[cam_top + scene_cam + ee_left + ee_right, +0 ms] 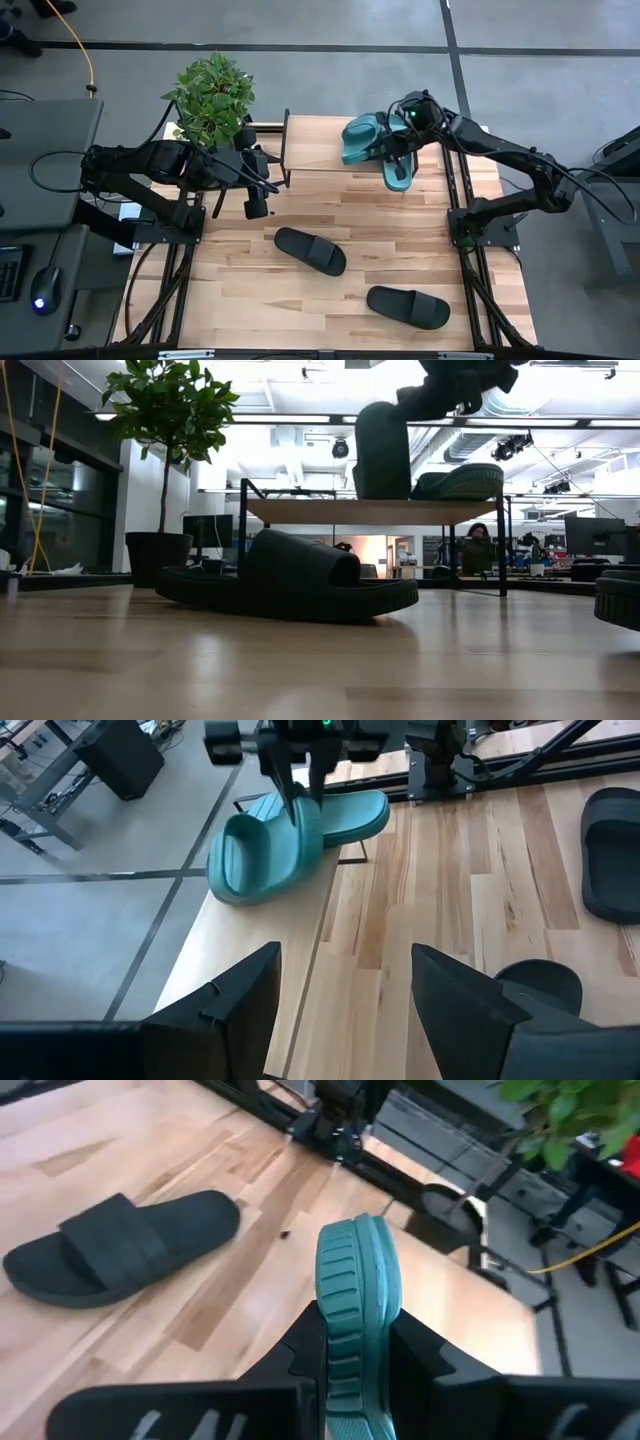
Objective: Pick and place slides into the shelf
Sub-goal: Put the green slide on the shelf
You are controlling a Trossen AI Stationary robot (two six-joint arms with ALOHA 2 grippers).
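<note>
Right gripper [402, 150] clamps teal slide [398, 168] on edge over shelf [320, 145]; second teal slide [361, 139] beside it. Left gripper [256, 195] idle, fingers apart, empty. 2 black slides [310, 250] on table.

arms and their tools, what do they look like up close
Both arms are dark, near-black jointed links with black cables looped along them. The left tool has two broad, flat, matte black fingers with angular edges. The right tool has the same dark wedge-shaped fingers, and a small green light glows on its wrist in the high view.
</note>
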